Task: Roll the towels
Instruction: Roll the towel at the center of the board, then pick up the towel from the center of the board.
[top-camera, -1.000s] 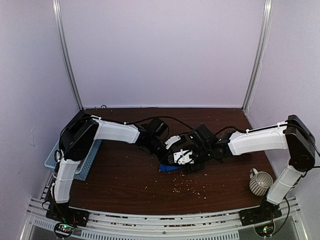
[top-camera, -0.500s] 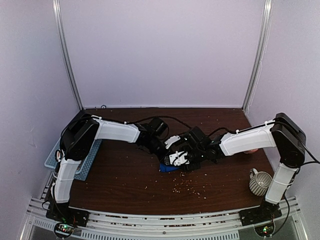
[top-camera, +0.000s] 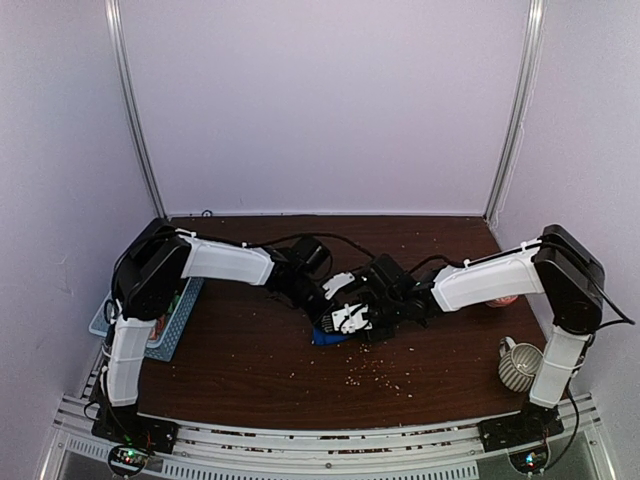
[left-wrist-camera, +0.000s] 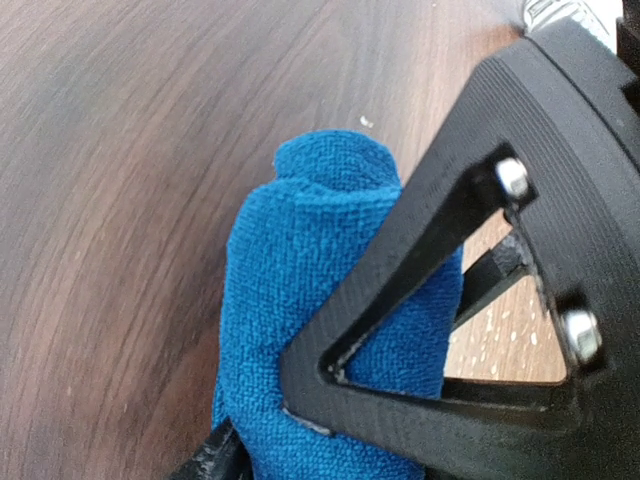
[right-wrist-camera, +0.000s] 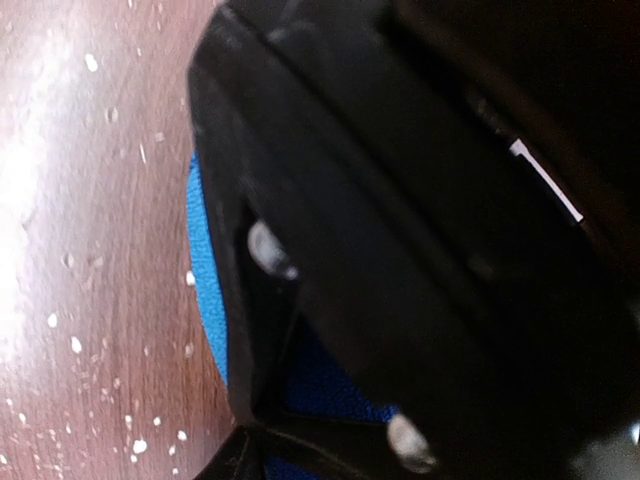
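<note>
At the left edge of the table (top-camera: 250, 365) sits a light blue basket (top-camera: 160, 325), its contents too small to make out. In the middle, the blue towel (left-wrist-camera: 320, 290) lies on the wood already wound into a tight roll, so this one looks all but finished, and any others remain to be rolled. The left gripper (top-camera: 322, 318) straddles the roll with one finger (left-wrist-camera: 430, 210) across it; pinching or slack, I cannot tell. The right gripper (top-camera: 352, 322) crowds the roll from the right, and its fingers' spread cannot be told either.
</note>
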